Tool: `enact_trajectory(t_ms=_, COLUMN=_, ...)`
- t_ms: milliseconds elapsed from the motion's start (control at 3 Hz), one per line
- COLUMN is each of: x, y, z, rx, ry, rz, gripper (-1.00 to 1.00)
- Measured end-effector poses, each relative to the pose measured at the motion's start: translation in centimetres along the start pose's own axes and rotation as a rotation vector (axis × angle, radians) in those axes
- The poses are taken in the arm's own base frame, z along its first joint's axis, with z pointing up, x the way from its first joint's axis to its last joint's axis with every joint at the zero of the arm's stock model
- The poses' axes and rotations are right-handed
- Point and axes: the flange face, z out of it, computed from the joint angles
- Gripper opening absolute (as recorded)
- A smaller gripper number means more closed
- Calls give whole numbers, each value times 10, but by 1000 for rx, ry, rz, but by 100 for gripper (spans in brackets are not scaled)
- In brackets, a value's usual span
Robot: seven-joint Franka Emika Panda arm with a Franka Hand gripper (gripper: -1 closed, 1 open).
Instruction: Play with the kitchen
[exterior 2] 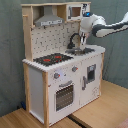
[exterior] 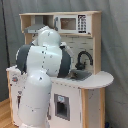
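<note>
1. The kitchen [exterior 2: 60, 75] stands on a wooden floor [exterior 2: 100, 112] before a grey curtain, filling the middle of both exterior views.
2. The arm [exterior 2: 107, 27] comes in from the second exterior view's right, and its pincer [exterior 2: 81, 41] hangs over the sink [exterior 2: 80, 50], just beside the black faucet [exterior 2: 75, 39]. I cannot tell how far the pincer is open, nor whether it has hold of anything (in the first exterior view the arm's own bulk hides it).
3. The step in hand, as I judge it, is working at the sink or faucet. To do it well, come down slowly and straight, keep clear of the faucet's arch, and push lightly, since a toy of this build may tip or shift.
4. Count, in the second exterior view: one hob [exterior 2: 52, 59] on the counter to the left of the sink, one sink, one faucet, one hood [exterior 2: 49, 20], one microwave [exterior 2: 75, 11] at top right, one oven door [exterior 2: 64, 95], two knobs [exterior 2: 56, 76] above it, and one tile-patterned back [exterior 2: 52, 37].
</note>
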Motion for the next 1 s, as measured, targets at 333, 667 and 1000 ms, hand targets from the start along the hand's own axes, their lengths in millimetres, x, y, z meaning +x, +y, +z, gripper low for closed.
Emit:
enact_trajectory(t_ms=333, x=-1, y=-7, z=15, rx=27, ry=-9, rz=-7, gripper=100)
enact_trajectory(t_ms=667, x=-4, y=-15, z=29, rx=51, ry=-17, rz=-19, gripper=100)
enact_trajectory(t_ms=1000, x=-5, y=-22, z=41, rx=74, ry=-23, rz=-26, gripper=100)
